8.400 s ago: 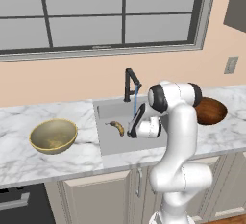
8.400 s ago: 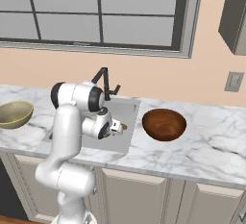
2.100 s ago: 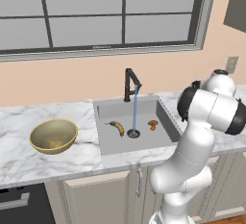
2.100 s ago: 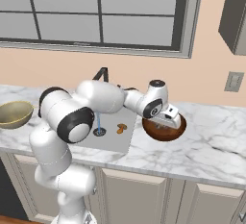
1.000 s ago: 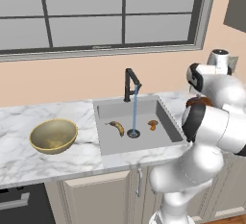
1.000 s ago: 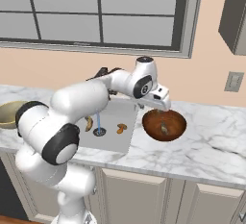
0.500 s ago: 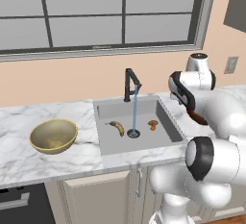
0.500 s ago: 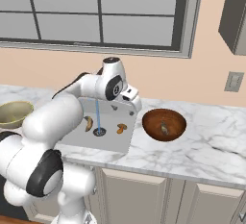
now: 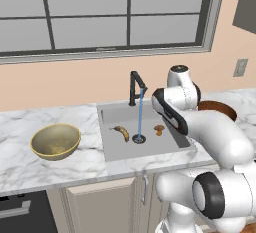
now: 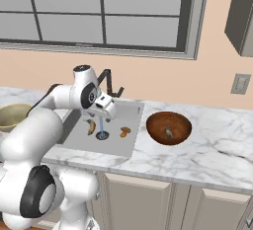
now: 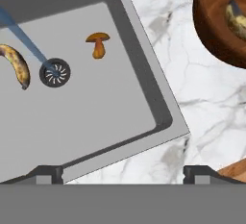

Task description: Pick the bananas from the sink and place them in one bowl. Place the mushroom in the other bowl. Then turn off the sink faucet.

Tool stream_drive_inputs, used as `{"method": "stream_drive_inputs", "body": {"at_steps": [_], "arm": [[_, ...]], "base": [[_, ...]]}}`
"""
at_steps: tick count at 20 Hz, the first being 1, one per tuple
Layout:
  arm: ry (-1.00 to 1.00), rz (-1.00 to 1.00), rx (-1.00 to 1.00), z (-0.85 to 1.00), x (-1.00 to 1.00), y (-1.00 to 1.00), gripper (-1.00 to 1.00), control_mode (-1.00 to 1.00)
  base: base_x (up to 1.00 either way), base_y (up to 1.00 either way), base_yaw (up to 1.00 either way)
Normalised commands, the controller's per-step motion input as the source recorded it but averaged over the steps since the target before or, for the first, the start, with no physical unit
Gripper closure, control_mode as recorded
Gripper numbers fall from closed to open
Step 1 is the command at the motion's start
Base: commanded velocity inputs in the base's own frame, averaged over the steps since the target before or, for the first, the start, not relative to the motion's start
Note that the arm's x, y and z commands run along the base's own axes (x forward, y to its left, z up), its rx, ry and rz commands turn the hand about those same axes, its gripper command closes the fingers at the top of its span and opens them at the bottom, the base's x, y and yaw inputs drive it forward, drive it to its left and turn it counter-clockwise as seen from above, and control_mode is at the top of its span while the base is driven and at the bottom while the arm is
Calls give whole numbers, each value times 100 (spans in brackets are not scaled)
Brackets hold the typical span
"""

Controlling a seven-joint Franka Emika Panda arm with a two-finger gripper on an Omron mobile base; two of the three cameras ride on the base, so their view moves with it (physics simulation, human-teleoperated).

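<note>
Kitchen colours: greys, white marble, warm browns and brass

The sink (image 11: 96, 117) is flat mid-grey with a dark round drain (image 11: 55, 72); the faucet (image 9: 135, 87) is black, its water stream (image 9: 140, 114) thin and blue. One banana (image 11: 15, 64) in the basin is yellow-orange mottled with dark brown, and the mushroom (image 11: 98, 43) is orange-brown with a paler stem. The bench (image 11: 192, 98) is white marble veined in grey. The reddish-brown bowl (image 10: 169, 127) has a glossy darker inside, where a second banana (image 11: 234, 14) shows yellow with brown patches. The other bowl (image 9: 55, 141) is brassy yellow-olive with a pale rim. The wall is peach, the cabinet fronts beige.
</note>
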Motion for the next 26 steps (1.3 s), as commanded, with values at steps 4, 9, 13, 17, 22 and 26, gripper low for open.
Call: {"method": "stream_drive_inputs", "body": {"at_steps": [4,9,13,17,22,26], "arm": [[2,2,1,-49,0,92,-100,-100],[3,12,3,-57,4,73,-100,-100],[4,16,7,-49,15,52,-100,-100],[1,32,10,-29,16,20,-100,-100],[-1,35,1,-1,0,-2,-100,-100],[-7,12,0,0,2,0,-100,-100]], "base": [[0,0,0],[0,0,0],[0,0,0],[0,0,0],[0,0,0],[0,0,0]]}}
